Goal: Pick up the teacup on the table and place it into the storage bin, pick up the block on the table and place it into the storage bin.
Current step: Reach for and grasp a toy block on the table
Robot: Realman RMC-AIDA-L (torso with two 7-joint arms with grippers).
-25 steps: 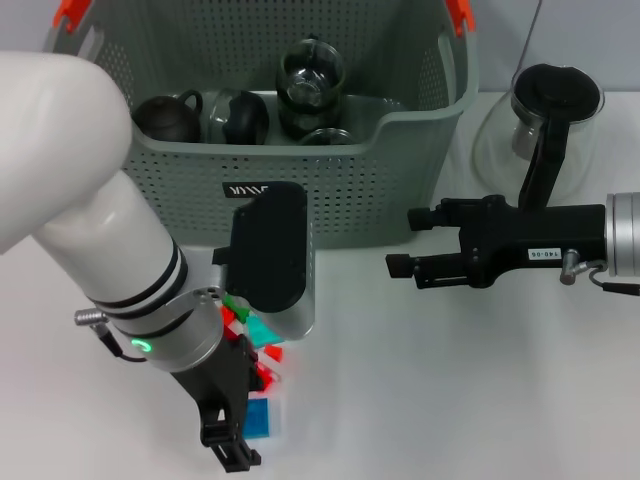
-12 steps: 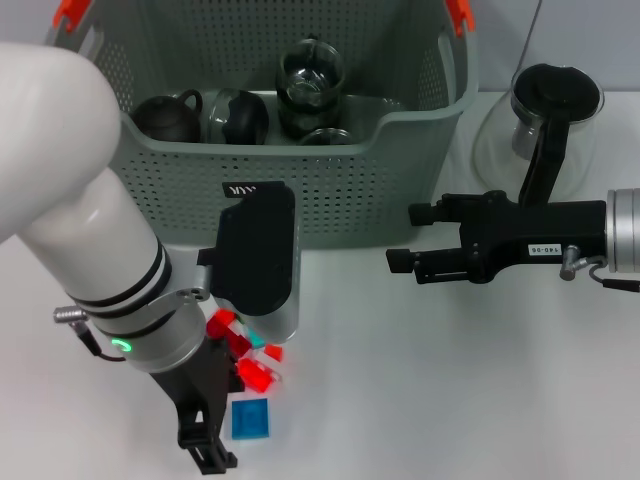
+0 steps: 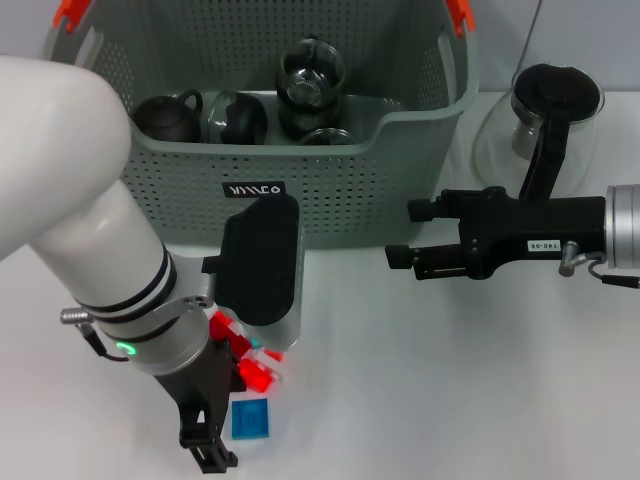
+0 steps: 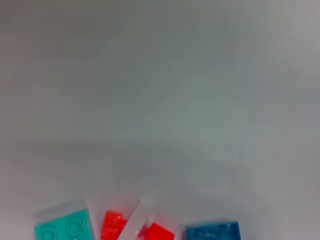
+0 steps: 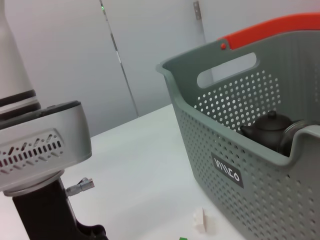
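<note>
Several small blocks lie on the white table (image 3: 450,380) near its front: red blocks (image 3: 252,370) and a blue block (image 3: 250,418). In the left wrist view a teal block (image 4: 65,230), red blocks (image 4: 113,225), a white piece (image 4: 138,219) and the blue block (image 4: 213,232) lie in a row. My left gripper (image 3: 208,448) hangs just left of the blue block, low over the table. Beside the storage bin (image 3: 400,180), my right gripper (image 3: 402,235) is open and holds nothing. No teacup shows on the table.
Inside the bin are a dark teapot (image 3: 165,115), a dark round vessel (image 3: 240,118) and a glass pot (image 3: 310,75). A glass jug with a black lid (image 3: 550,110) stands right of the bin, behind my right arm. A small white piece (image 5: 205,220) lies before the bin (image 5: 240,130).
My left arm has shifted slightly left, and the blue block still lies in plain sight on the table. The right gripper has barely moved.
</note>
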